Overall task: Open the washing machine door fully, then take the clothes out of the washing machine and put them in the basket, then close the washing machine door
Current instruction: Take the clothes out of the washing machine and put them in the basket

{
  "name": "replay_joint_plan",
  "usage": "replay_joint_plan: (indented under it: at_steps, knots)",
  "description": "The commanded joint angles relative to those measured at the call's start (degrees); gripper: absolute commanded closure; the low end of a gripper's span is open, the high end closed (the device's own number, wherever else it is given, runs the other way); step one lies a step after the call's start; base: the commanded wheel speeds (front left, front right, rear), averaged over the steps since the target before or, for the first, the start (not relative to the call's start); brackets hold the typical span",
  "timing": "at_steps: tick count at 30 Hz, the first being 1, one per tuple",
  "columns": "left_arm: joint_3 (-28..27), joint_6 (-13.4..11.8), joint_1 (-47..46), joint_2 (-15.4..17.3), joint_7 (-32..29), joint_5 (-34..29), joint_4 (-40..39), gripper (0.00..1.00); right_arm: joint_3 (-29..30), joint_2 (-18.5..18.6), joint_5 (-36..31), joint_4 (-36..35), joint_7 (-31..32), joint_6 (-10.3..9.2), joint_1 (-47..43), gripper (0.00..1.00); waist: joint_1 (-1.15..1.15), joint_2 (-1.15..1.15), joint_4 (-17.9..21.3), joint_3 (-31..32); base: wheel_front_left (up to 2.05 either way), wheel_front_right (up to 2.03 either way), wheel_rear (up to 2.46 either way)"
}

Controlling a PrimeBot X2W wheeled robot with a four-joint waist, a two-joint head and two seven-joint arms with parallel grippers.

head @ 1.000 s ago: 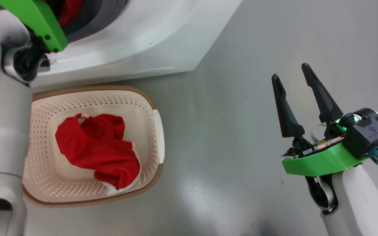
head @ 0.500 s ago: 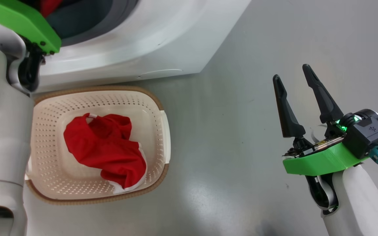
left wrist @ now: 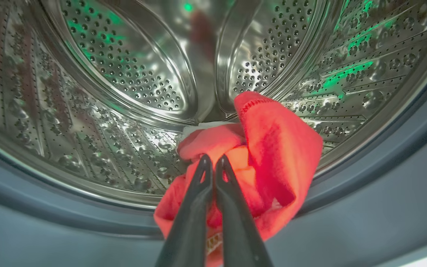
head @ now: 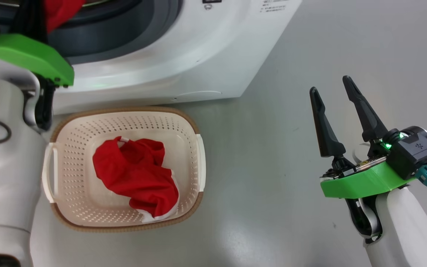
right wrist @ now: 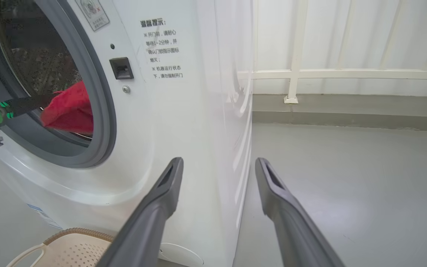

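Red fabric is pinched in the left gripper, its fingers drawn together to a narrow slit on a red garment at the mouth of the perforated steel drum. The garment hangs over the inner lip of the grey rubber ring, and a strip of white trim shows behind it. Green light reflects off the drum wall.

Below the opening, the basket stands on the floor just beside the foot of the washing machine; contact between them cannot be confirmed. A second red garment with white edging lies crumpled on the basket's bottom, toward its right wall. The left forearm stands close by the basket's left handle.

Right of the opening, the machine front carries a printed Chinese notice headed "温馨提示", with two cross-marked items beneath. Left of it sit a dark latch socket and a screw. A small sticker above and a blue label low on the front are not legible.

The right gripper hovers over bare grey floor, well apart from basket and machine, fingers spread wide and holding nothing. In the right wrist view the machine's front corner falls between its fingers. Further right the floor runs open to a grey kerb and a white railing.
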State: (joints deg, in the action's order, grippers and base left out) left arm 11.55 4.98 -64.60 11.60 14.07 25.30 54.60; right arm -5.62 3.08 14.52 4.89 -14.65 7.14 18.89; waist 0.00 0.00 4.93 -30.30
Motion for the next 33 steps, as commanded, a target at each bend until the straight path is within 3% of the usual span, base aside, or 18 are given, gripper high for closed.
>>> replay_joint_plan:
  at_steps: [1, 8, 18, 25, 33]
  knots:
    - [-0.7, -0.5, 1.0, 2.9, 0.7, -0.6, -1.8, 1.00, -0.8, -0.2, -0.1, -1.2, -0.3, 0.35, -1.6, 0.00, 0.00, 0.00, -0.5, 0.9, 0.00, 0.00, 0.00]
    - [-2.8, -2.8, 7.9, 4.1, 0.9, -4.0, -13.4, 1.00, -0.5, -0.2, -0.4, -0.9, -0.3, 0.35, -2.7, 0.00, 0.00, 0.00, -1.0, 3.9, 0.00, 0.00, 0.00]
    - [-5.3, -4.1, 19.2, 3.3, 0.9, -6.8, -26.9, 1.00, -0.1, -0.2, -0.7, -0.8, -0.3, 0.35, -4.1, 0.00, 0.00, 0.00, -1.8, 7.7, 0.00, 0.00, 0.00]
    - [-5.5, -3.7, 26.9, 2.5, 0.9, -6.4, -33.1, 1.00, -0.5, -0.2, -0.3, 0.2, -0.3, 0.35, -5.9, 0.00, 0.00, 0.00, -2.5, 11.4, 0.00, 0.00, 0.00]
    - [-5.4, -5.6, 35.2, 2.6, 0.4, -6.4, -43.1, 1.00, -0.5, -0.2, -0.3, 0.8, -0.3, 0.35, -7.0, 0.00, 0.00, 0.00, -3.3, 14.9, 0.00, 0.00, 0.00]
